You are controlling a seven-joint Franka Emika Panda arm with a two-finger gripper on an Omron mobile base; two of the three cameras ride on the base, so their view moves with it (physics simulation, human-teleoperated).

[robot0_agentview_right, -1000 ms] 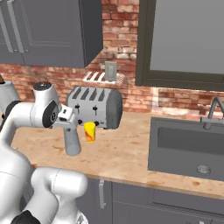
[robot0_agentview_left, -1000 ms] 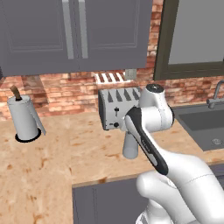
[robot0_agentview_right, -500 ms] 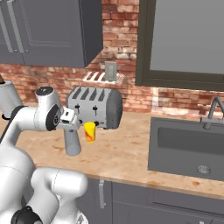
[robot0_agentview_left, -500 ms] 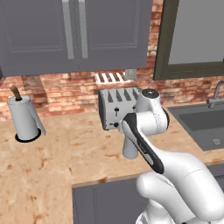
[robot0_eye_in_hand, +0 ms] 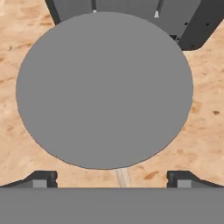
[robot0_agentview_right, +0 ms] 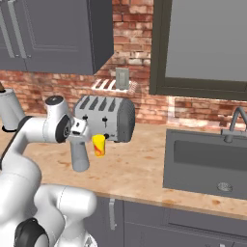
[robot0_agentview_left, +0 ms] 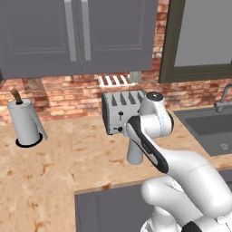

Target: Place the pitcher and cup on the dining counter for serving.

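Note:
The grey pitcher (robot0_agentview_right: 79, 158) stands upright on the wood counter in front of the toaster; its base (robot0_agentview_left: 134, 155) shows below my forearm. In the hand view its dark round cap (robot0_eye_in_hand: 105, 87) lies straight below the hand. My gripper (robot0_eye_in_hand: 113, 179) is open above the cap, fingertips (robot0_eye_in_hand: 41, 178) set wide on either side, nothing held. The small yellow cup (robot0_agentview_right: 99, 145) with a red-orange patch stands just right of the pitcher, close to the toaster's front. The dining counter is out of view.
A grey toaster (robot0_agentview_right: 107, 118) stands behind the pitcher and cup. A paper towel roll (robot0_agentview_left: 25, 121) is at the far left by the brick wall. The sink (robot0_agentview_right: 207, 161) with its faucet (robot0_agentview_right: 234, 121) lies to the right. Wall cupboards (robot0_agentview_left: 81, 36) hang above.
The arm has shifted a little and the hand has settled lower over the pitcher. The jaws stay open. Pitcher and cup have not moved.

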